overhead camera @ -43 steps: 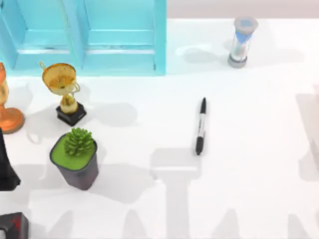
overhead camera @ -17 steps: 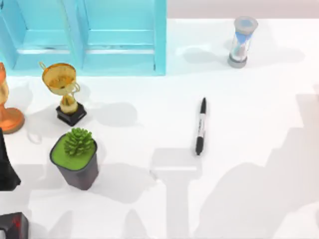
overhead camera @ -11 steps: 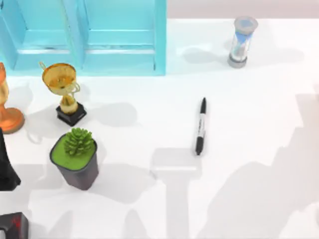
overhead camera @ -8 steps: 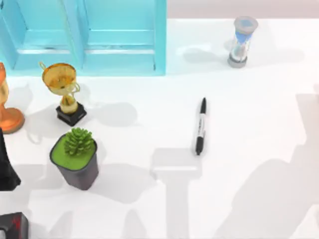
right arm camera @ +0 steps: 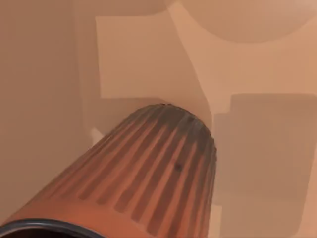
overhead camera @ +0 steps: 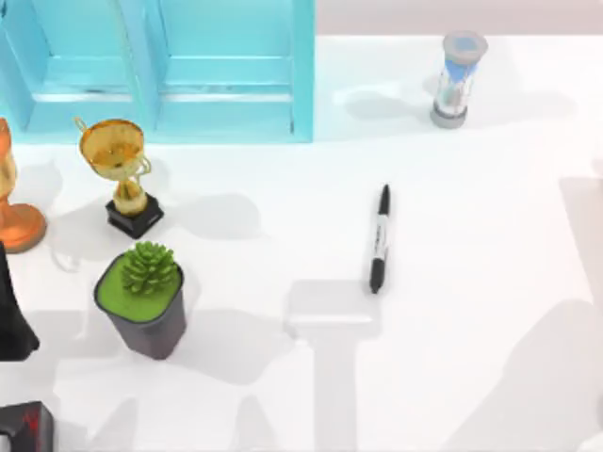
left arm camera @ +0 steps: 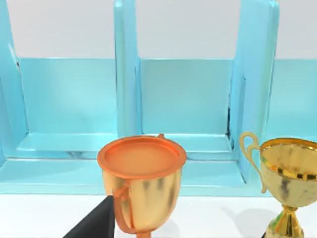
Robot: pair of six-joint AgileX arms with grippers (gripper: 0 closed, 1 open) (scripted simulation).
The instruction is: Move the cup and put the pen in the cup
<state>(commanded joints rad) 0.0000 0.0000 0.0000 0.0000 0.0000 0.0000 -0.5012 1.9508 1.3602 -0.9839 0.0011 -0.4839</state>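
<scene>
"Where's the pen point(overhead camera: 379, 240) just now?"

"Flat on the white table point(overhead camera: 490, 188), out in the open, nothing touching it. Its slim tip points toward the back and its thicker end toward the front."

"And the cup point(right arm camera: 148, 173)?"

"The right wrist view has it very close: ribbed copper-brown sides, tilted, with a sliver of the dark rim at the edge of the picture. Pale table surface lies beyond it. How far it sits from the pen, I can't say."

"Is the right arm pinching it?"

"I cannot tell how the jaws stand on either arm. To the right of the pen and nearer the front, a broad grey shadow lies across the table."

"What else is around the pen?"

"Behind it and a little to the right, well apart, stands an hourglass point(overhead camera: 457, 80). Behind it and to the left is a turquoise shelf point(overhead camera: 188, 71). Far to the pen's left stands a gold trophy point(overhead camera: 122, 174) on a black base, and nearer the front from that, a dark pot with a green succulent point(overhead camera: 143, 297)."

"And beyond those?"

"Farther left still, an orange trophy point(overhead camera: 14, 202), half cut off. The left wrist view faces it, with the shelf behind it and the gold trophy beside it. Just in front of it is a black shape point(overhead camera: 11, 320); I can't make out what."
</scene>
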